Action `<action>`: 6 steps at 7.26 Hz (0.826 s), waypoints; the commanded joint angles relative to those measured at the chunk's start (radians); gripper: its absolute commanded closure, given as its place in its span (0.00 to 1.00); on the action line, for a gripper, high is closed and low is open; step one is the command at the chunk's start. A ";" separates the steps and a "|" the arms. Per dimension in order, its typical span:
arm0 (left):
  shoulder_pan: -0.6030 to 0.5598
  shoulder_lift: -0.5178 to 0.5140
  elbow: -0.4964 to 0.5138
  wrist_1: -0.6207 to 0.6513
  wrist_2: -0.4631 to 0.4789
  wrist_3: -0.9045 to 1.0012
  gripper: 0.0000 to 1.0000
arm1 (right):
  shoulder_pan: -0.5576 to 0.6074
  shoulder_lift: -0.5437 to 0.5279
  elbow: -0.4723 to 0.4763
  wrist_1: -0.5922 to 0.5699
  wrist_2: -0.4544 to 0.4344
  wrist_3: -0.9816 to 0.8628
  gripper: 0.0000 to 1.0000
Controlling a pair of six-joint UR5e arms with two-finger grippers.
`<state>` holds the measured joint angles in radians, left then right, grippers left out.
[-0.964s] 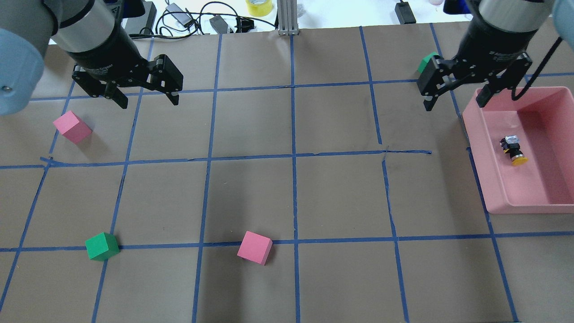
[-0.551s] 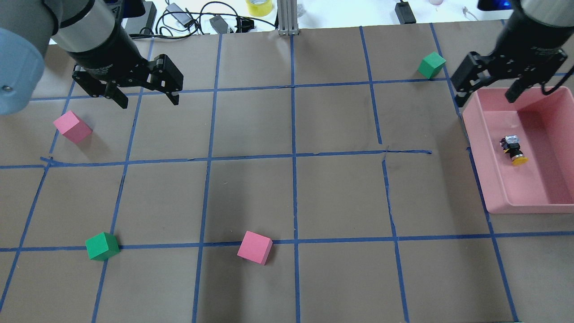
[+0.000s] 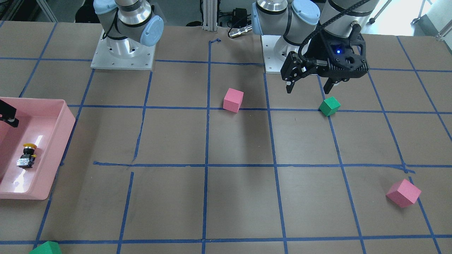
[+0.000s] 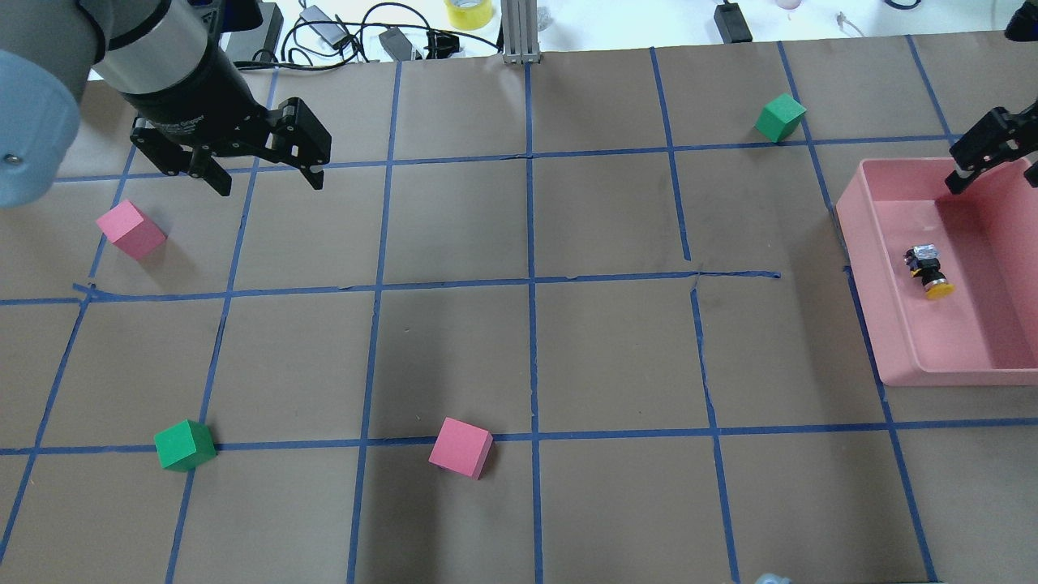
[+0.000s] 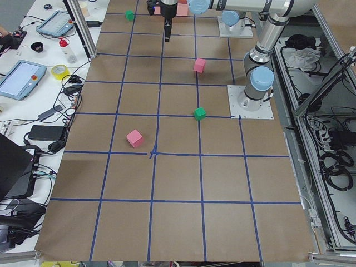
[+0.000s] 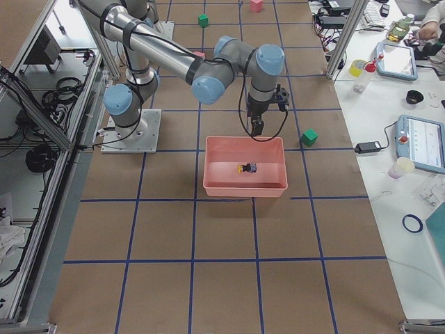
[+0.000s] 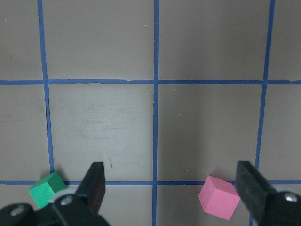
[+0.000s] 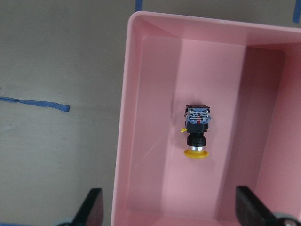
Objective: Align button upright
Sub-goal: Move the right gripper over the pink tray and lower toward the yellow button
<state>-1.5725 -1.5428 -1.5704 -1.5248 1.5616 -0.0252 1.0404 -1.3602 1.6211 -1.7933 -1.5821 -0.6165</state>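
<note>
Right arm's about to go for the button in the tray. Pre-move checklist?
1. Small yellow-capped black push-button upright: not ok, it lies on its side.
2. Button alone in pink plastic tray, clear of the walls: ok.
3. Right gripper open, empty: ok.
4. Right gripper's closing line runs across the button body: ok in the wrist view.
5. Clearance above the tray rim: ok.
6. Left gripper open, far from the tray: ok.

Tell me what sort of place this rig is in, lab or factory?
Probably a robotics lab, not a production line: the table carries a hand-taped blue grid, cubes lie scattered on it, and tablets and loose cables crowd the side bench.
</note>
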 commanded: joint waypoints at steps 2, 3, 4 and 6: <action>0.000 0.000 0.001 0.000 0.000 0.001 0.00 | -0.003 0.091 0.126 -0.213 -0.022 0.012 0.00; 0.000 0.000 0.001 0.000 0.000 0.001 0.00 | -0.003 0.114 0.150 -0.266 -0.062 0.030 0.00; 0.000 0.000 0.001 0.000 0.000 0.001 0.00 | -0.003 0.137 0.160 -0.299 -0.090 0.038 0.00; 0.000 0.000 0.001 0.000 0.000 0.001 0.00 | -0.006 0.165 0.163 -0.307 -0.091 0.044 0.00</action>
<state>-1.5724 -1.5432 -1.5692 -1.5248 1.5616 -0.0245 1.0354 -1.2131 1.7798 -2.0889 -1.6683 -0.5778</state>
